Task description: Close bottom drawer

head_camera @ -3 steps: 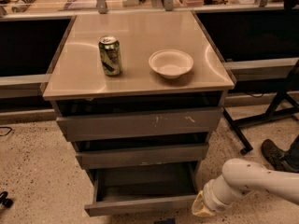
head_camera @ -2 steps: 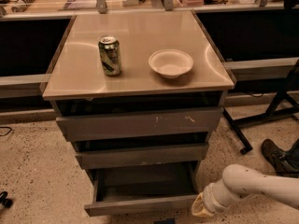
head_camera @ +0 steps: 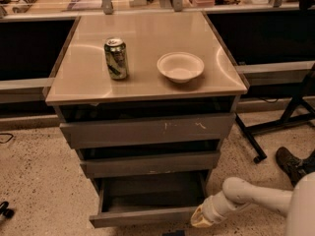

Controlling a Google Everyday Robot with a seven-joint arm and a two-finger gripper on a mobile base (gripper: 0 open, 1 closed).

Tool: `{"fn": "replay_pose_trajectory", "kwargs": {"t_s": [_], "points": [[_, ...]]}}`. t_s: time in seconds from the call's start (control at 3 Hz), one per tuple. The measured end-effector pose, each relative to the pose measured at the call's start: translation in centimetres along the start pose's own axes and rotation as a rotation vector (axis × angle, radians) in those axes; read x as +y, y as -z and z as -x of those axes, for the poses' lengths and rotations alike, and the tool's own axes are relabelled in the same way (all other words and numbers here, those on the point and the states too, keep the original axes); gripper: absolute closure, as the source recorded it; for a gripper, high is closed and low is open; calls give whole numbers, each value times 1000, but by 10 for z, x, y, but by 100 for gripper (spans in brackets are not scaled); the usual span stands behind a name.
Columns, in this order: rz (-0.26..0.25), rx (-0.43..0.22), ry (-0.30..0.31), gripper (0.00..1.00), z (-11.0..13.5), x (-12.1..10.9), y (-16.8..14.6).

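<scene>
The bottom drawer [head_camera: 142, 215] of the grey-brown cabinet stands pulled out, its shallow box [head_camera: 150, 193] open and bare inside. Its plain flat front runs along the lower edge of the view. My gripper [head_camera: 199, 218] is at the right end of that front, low at the bottom right, at the tip of the white arm [head_camera: 251, 198]. It sits close against the drawer's front right corner. The middle drawer [head_camera: 150, 163] and the widest top drawer [head_camera: 147, 130] with white scratch marks sit above it, each pushed nearly in.
A green can [head_camera: 116, 58] and a white bowl [head_camera: 180, 66] stand on the cabinet top [head_camera: 142, 85]. A black stand leg with a castor [head_camera: 256, 146] and a person's shoe [head_camera: 291, 165] are on the floor at the right. A black object [head_camera: 6, 210] lies at the far left.
The arm and gripper have moved well down; the gripper stays at the bottom drawer's front right corner. The drawer is still about as far out as before.
</scene>
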State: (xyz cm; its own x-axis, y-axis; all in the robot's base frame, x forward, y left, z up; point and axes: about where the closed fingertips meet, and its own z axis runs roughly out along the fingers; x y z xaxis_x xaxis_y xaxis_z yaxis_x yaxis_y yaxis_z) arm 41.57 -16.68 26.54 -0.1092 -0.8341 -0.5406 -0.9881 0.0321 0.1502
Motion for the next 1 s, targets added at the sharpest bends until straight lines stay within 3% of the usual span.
{"fn": "replay_pose_trajectory", "kwargs": {"t_s": [0.33, 0.67, 1.0], "points": [[92, -55, -27, 100, -19, -6, -62], [110, -77, -62, 100, -32, 0, -92], [111, -77, -61, 100, -32, 1, -92]]}}
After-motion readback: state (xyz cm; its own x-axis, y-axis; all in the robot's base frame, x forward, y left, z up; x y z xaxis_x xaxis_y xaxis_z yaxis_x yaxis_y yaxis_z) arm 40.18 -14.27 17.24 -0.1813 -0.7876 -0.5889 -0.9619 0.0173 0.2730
